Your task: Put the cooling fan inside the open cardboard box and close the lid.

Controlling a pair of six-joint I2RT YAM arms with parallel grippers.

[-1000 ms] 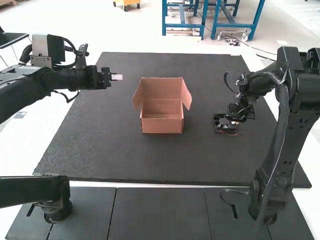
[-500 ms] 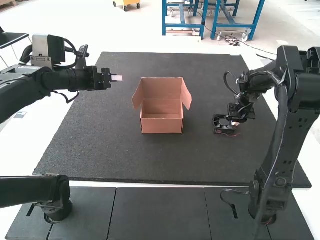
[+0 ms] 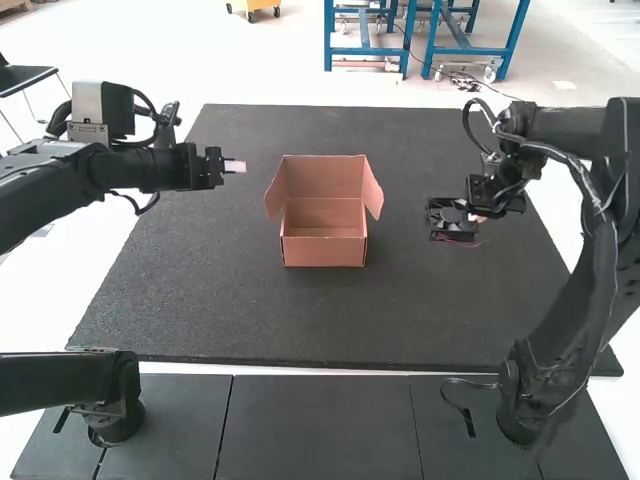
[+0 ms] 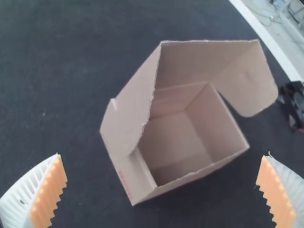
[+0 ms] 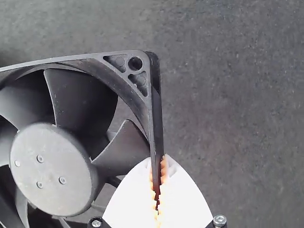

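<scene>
My right gripper (image 3: 487,205) is pinching the fan (image 3: 452,218). In the right wrist view the two white fingers are pressed together on one thin side of the black frame (image 5: 154,118), with the orange pads (image 5: 163,167) biting either face of it. The hub and blades (image 5: 52,161) sit beside the fingers, facing the camera.

In the high view the fan hangs under the gripper, roughly flat rather than standing on edge. It is to the right of the box (image 3: 322,215) and well apart from it. A thin red wire (image 3: 470,243) trails below the fan. I cannot tell whether the fan's lower edge touches the mat (image 3: 200,290).

The box stands open near the middle of the mat. Its lid is upright along the far side, and a small flap splays outward at each end of the lid. In the left wrist view I see straight down into it, with its bare brown floor (image 4: 175,142) showing.

My left gripper (image 3: 232,165) is held out level, to the left of the box and apart from it. Its ribbed fingers (image 4: 40,197) are spread wide, one at each side of the wrist view, and grip nothing. The fan also shows at that view's edge (image 4: 294,102), beyond the box.
</scene>
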